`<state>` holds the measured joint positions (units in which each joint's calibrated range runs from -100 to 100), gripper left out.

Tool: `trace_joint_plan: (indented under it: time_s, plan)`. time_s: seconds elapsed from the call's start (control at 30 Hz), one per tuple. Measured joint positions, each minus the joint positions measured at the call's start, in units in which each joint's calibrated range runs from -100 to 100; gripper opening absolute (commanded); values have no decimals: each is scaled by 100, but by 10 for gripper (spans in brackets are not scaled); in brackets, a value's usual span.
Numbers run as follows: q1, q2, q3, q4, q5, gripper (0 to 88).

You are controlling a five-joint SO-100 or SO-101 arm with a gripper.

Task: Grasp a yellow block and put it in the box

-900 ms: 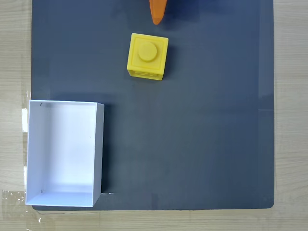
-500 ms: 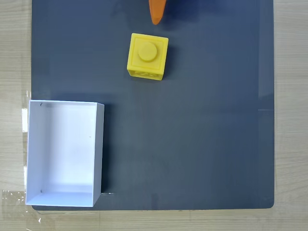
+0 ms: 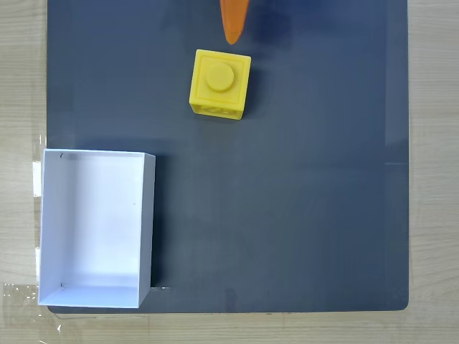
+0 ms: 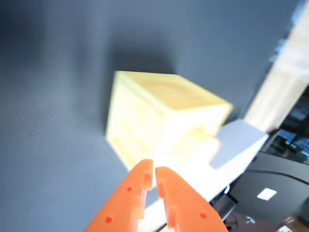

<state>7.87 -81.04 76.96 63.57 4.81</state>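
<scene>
The yellow block sits stud-up on the dark mat, in the upper middle of the fixed view. My orange gripper pokes in from the top edge, its tip just above the block and apart from it. In the wrist view the gripper rises from the bottom edge with its two fingers pressed almost together and nothing between them. The block looms blurred right behind the tips. The white box stands open-topped at the lower left of the fixed view, and a part of the box shows beyond the block in the wrist view.
The dark mat covers most of the wooden table. Its right half and middle are bare. The box overlaps the mat's left edge, with clear tape near its lower left corner.
The gripper tip has crept slightly down the fixed view toward the block. Block and box have not moved.
</scene>
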Motion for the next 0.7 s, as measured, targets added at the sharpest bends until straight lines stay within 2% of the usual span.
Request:
trace_joint_plan:
  time_s: [0.2,0.5,0.6,0.7]
  plan:
    - [-9,2132,-2484,424,-111,40]
    - [-9,4897,-6070,2544,-1030,402]
    - [-9,5630,-6585,3150,-1146,454]
    - [-9,6237,-6739,3418,-1204,460]
